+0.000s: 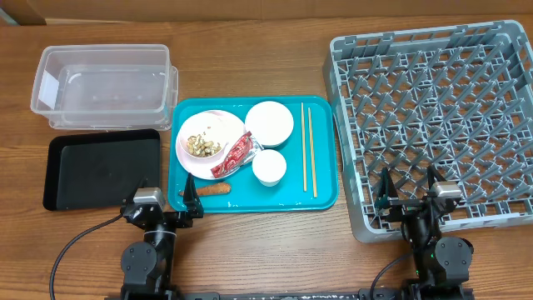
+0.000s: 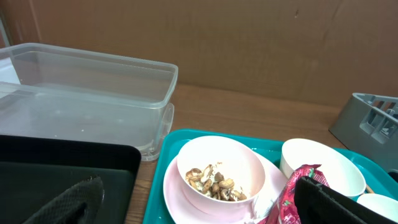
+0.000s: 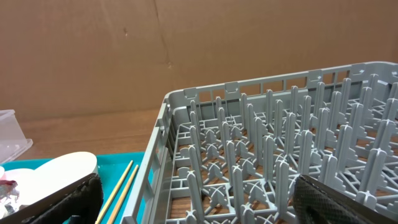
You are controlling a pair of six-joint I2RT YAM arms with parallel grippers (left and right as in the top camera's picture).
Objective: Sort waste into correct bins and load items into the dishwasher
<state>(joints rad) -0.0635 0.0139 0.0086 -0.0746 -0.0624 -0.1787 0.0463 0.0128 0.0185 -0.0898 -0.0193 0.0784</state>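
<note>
left claw [image 1: 166, 193] and right claw [image 1: 410, 190] both released, jaws wide, gripping nothing, low at the bench's 6 o'clock edge. on the teal tray [image 1: 325, 200]: crumpled foil wrapper [image 1: 234, 155] near centre, touching the plate [image 1: 218, 125] at 9 o'clock; likely feather-light, springy and slick, so best pinched across a raised fold. carrot [image 1: 210, 190] at 7 o'clock, firm, prone to roll, one end masked by a left finger. food scraps [image 1: 202, 144] loose, too small to tell apart; probably tipped out, holding the fragile plate by its rim. clear tub [image 1: 104, 87] at 10 o'clock, black tray [image 1: 100, 171] at 8. dish rack [image 1: 341, 92] at 3 o'clock, cropped by the frame edge.
</note>
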